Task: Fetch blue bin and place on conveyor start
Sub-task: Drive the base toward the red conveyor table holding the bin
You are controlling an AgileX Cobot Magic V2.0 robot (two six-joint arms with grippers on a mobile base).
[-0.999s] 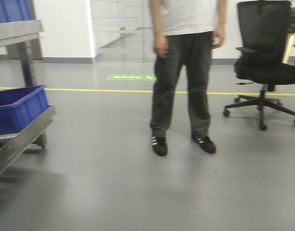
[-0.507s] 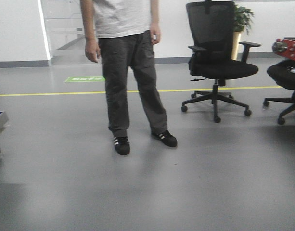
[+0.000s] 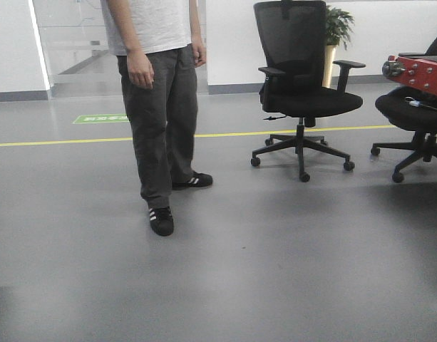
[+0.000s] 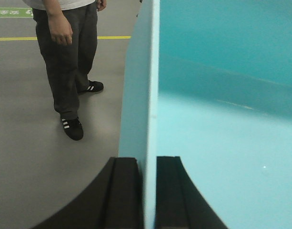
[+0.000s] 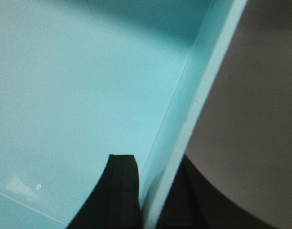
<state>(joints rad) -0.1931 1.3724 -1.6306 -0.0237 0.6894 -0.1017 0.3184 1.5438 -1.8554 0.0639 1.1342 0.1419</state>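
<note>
The blue bin (image 4: 222,119), a light turquoise tub, fills the left wrist view and also the right wrist view (image 5: 79,86). My left gripper (image 4: 148,164) is shut on its left wall, one black finger outside and one inside. My right gripper (image 5: 153,164) is shut on its right wall the same way. The bin is held above the grey floor and appears empty. The red frame of the conveyor start (image 3: 418,71) with silver bolts shows at the right edge of the front view. Its belt is out of view. Neither gripper nor the bin shows in the front view.
A person (image 3: 157,107) in a white shirt and dark trousers stands on the left, also in the left wrist view (image 4: 69,62). A black office chair (image 3: 304,92) stands in the middle, a second chair (image 3: 410,121) at right below the red frame. A yellow floor line (image 3: 61,140) runs across.
The front view has swung right: the shelf with the dark blue bin left the frame, the person shifted left and stepped, and the second chair and red frame came in.
</note>
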